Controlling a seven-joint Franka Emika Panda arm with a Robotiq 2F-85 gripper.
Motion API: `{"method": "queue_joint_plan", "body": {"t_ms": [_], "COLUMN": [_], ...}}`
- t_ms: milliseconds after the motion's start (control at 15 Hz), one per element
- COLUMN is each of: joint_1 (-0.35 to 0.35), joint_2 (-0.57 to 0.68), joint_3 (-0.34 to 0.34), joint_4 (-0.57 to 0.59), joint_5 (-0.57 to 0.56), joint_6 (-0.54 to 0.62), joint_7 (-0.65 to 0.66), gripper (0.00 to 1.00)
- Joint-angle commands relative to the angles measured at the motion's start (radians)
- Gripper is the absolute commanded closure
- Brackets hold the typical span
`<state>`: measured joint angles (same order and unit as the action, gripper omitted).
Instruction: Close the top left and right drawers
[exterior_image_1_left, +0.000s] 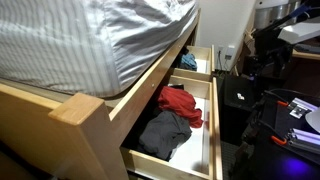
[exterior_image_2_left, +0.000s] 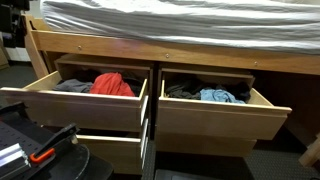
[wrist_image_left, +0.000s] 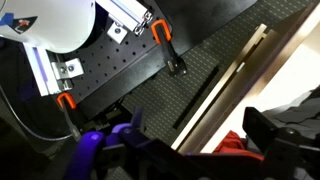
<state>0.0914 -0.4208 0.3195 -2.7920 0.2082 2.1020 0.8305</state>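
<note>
Top left drawer: pulled out from under bed, w/ red/charcoal clothes inside.
Top right drawer: pulled out, just beside left one; blue garment inside.
Gripper fingers: spread apart.

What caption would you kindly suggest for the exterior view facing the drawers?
The drawer with red clothes and the drawer with blue clothes stand open beneath the bed.

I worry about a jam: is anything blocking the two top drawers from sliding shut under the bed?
Nothing solid shows. In the red-clothes drawer the red garment heaps high, and in the blue-clothes drawer the blue garment; either might brush the bed frame.
</note>
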Motion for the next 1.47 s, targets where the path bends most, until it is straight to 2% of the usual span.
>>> {"method": "queue_joint_plan", "body": {"t_ms": [0,333,533,867,933,1200,1400], "joint_1": [0.021,0.021,0.009,0.020,0.038,0.040,0.055], "joint_2": [0.027,0.096,0.221,0.397,0.328,0.402,0.489], "joint_3": [-0.024,-0.030,-0.015,-0.055,-0.057,-0.076,-0.074], "joint_4": [0.000,0.004,0.003,0.002,0.004,0.010,0.010], "joint_5": [-0.008,-0.009,-0.012,0.004,-0.004,-0.002,-0.117], "joint_6": [0.000,0.007,0.037,0.092,0.040,0.071,0.196], "joint_7": [0.014,0.020,0.108,0.211,0.189,0.204,0.368], "gripper": [0.00,0.00,0.00,0.00,0.00,0.00,0.00]}}
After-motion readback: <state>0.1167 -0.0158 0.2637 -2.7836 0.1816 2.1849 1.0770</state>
